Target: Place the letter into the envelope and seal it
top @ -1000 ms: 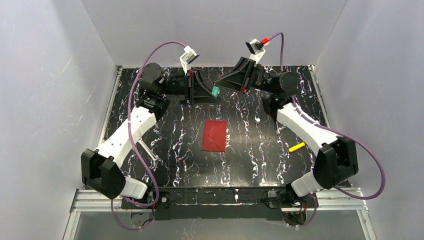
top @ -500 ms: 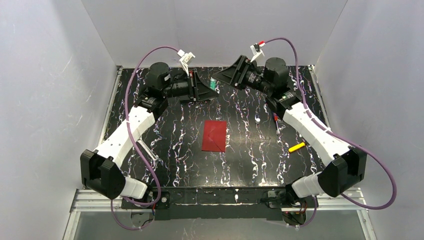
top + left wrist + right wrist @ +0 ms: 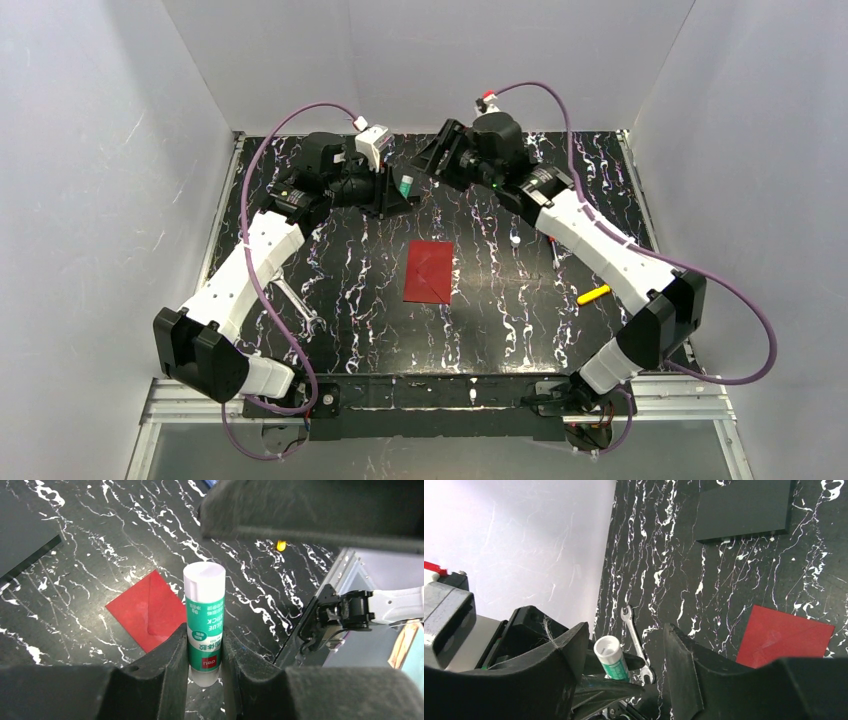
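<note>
The red envelope lies flat in the middle of the table, flap side up, also visible in the left wrist view and the right wrist view. The letter is out of view. My left gripper is raised at the back, shut on a green and white glue stick. My right gripper faces it with jaws open. The glue stick's white end sits between them, close to the left finger, apart from the right one.
A wrench lies on the left side of the table, a yellow marker and a thin pen on the right. A flat black block lies at the back, left of the middle. White walls enclose three sides.
Both wrists have swung back and leftward, staying face to face. My right gripper's jaws have spread open around the glue stick's end. The left grip and the envelope are unchanged.
</note>
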Controlling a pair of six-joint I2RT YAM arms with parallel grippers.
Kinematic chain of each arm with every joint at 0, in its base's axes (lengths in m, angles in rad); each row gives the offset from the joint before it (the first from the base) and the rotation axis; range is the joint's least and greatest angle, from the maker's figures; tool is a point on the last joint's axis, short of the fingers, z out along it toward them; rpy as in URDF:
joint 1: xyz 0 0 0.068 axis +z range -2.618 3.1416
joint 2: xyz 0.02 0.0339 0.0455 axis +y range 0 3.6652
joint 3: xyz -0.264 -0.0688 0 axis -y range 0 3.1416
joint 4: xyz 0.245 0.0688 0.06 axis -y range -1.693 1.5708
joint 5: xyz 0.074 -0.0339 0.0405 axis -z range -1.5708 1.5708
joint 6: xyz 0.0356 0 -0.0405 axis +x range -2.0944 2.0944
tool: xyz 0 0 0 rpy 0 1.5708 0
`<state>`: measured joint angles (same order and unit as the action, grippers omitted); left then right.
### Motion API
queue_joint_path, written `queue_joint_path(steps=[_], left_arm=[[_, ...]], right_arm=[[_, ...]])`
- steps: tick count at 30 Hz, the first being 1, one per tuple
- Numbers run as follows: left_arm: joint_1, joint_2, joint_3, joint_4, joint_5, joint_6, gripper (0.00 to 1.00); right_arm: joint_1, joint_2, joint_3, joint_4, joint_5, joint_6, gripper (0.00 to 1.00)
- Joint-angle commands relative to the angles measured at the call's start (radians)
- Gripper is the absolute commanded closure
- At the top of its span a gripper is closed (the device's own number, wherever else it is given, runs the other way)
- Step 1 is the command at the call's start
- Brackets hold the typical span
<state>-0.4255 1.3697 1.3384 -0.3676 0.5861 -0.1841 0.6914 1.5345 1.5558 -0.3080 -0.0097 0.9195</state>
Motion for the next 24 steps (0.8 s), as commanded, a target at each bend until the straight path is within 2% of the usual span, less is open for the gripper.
queue_joint_path(steps=[1,9,20,22,24], left_arm=[[-0.004,-0.035,0.044,-0.068,-0.029,0.080,1.00],[-0.004,-0.037,0.038,-0.064,-0.019,0.066,1.00],[-0.004,-0.020,0.047,-0.043,0.012,0.016,1.00],[-0.004,-0.021,0.046,-0.044,0.012,0.012,1.00],[-0.004,-0.020,0.049,-0.045,0.012,0.008,1.00]], right_arm=[[0.054,0.033,0.084,-0.065,0.122,-0.019,0.38],[0.073,0.096,0.136,-0.071,0.078,-0.030,0.50],[0.078,0.055,0.057,0.053,-0.041,-0.012,0.39],[0.078,0.056,0.052,0.046,-0.046,-0.013,0.42],[0.079,0.054,0.043,0.048,-0.054,-0.013,0.52]])
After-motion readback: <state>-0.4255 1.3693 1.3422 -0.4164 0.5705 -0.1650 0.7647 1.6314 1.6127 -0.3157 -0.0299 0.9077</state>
